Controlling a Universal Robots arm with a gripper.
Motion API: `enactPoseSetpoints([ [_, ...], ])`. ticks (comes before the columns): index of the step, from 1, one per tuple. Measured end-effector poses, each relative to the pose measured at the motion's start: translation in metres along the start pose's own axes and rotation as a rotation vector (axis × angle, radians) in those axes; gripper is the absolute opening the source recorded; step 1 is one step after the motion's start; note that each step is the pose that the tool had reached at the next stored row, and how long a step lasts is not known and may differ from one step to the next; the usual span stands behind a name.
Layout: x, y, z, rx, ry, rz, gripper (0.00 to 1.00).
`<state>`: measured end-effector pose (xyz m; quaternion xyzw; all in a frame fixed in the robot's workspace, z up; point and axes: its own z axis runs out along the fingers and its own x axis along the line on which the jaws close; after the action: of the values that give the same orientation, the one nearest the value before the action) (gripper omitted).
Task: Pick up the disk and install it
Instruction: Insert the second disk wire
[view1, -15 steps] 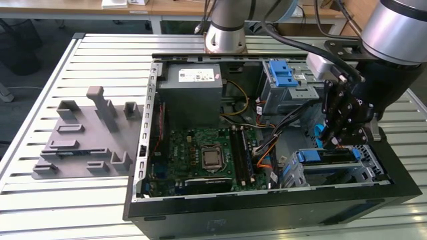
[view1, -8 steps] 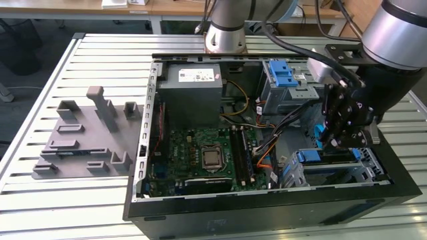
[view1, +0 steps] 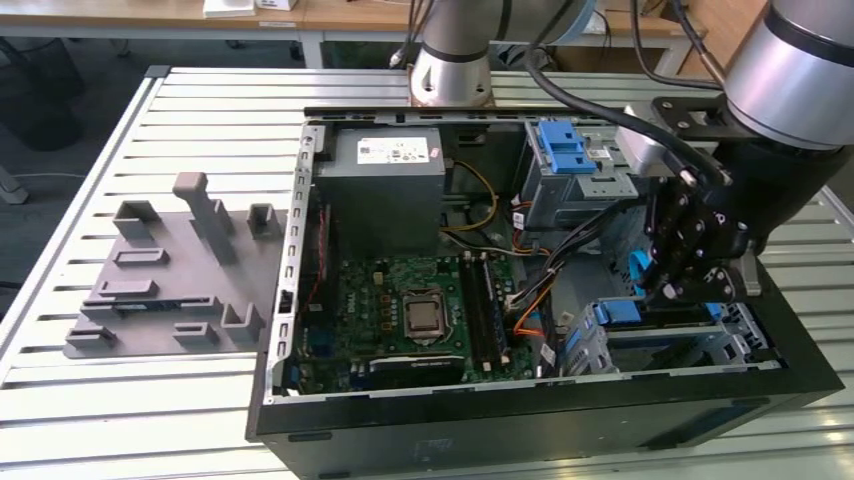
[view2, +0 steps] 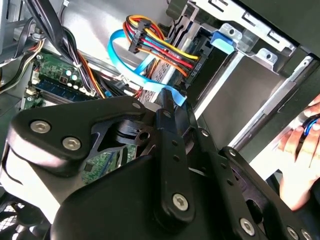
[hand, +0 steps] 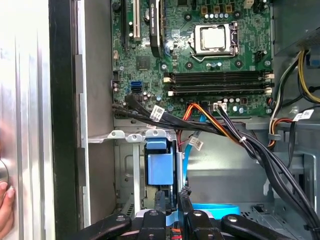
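My gripper (view1: 674, 292) reaches down into the open computer case at the lower drive cage (view1: 727, 345) on the exterior view's right. The first wrist view shows its black fingers (hand: 159, 202) standing close together, gripper (hand: 171, 196) shut on a narrow blue-edged part. That part is the disk (hand: 160, 169), seen edge-on by its blue frame and sunk into the cage (hand: 131, 165). In the exterior view the disk's blue frame (view1: 661, 312) lies across the cage top just under the fingertips. The rest of the disk is hidden inside the cage. In the second wrist view the gripper (view2: 169, 99) points at the cage opening.
A light blue data cable (hand: 215, 206) and a bundle of coloured power wires (view2: 155, 45) hang right beside the fingers. The motherboard (view1: 400, 300) and power supply (view1: 387, 185) fill the case's middle. A grey fixture (view1: 167, 275) lies on the slatted table. A person's hand (view2: 300, 155) is beside the case.
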<state>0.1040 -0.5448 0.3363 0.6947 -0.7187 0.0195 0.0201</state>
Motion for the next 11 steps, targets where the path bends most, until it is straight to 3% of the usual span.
enactPoseSetpoints([
  [11,-0.0003,-0.0031,0.0031,0.0000,0.0000,0.000,0.25],
])
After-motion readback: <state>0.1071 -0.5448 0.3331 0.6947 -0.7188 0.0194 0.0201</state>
